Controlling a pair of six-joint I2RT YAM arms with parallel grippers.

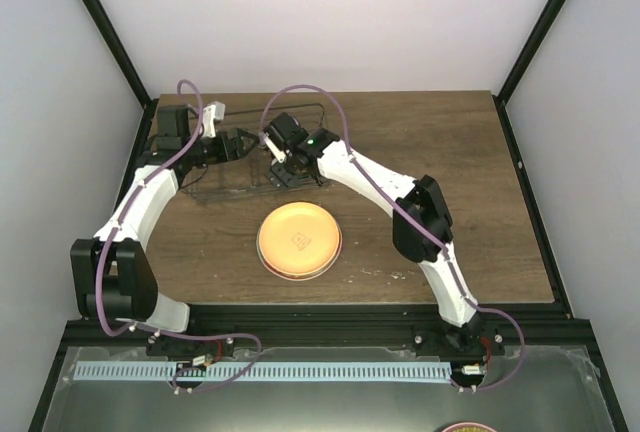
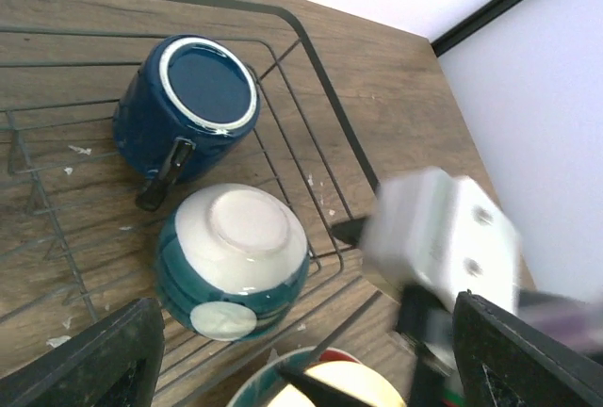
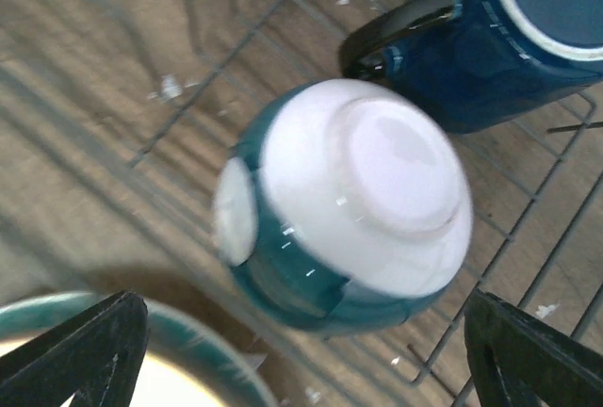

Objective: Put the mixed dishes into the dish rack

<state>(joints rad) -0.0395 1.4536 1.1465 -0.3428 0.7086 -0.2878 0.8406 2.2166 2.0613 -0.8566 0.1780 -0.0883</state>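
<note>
- The left gripper [image 2: 309,311] and right gripper [image 3: 303,301] both hang over the thin grey wire dish rack [image 2: 332,105] near the far-left corner of the desk. Each has its jaws spread wide and holds nothing. They are so close that the right wrist fills part of the left wrist view, so a careless swing by either arm could knock them together.
- The dark blue glazed mug [image 2: 188,105] and the small white-and-teal bowl [image 2: 234,261] sit upside down in the rack, just beside each other. A finger dropping between them could tip the bowl or push it into the mug's handle.
- The mint-green plate with a red edge [image 2: 311,386] shows only as a rim under the orange-yellow plate, in front of the rack.
- The rack is light, open wire, and a bump from an arm would probably shift it along with its load.
- The orange-yellow round plate [image 1: 298,240] lies flat on the mint-green plate, midway along the desk and towards the near edge, and is not yet loaded. Its low rim offers little to pinch, so a poor grip may push it towards that edge or drop it.
</note>
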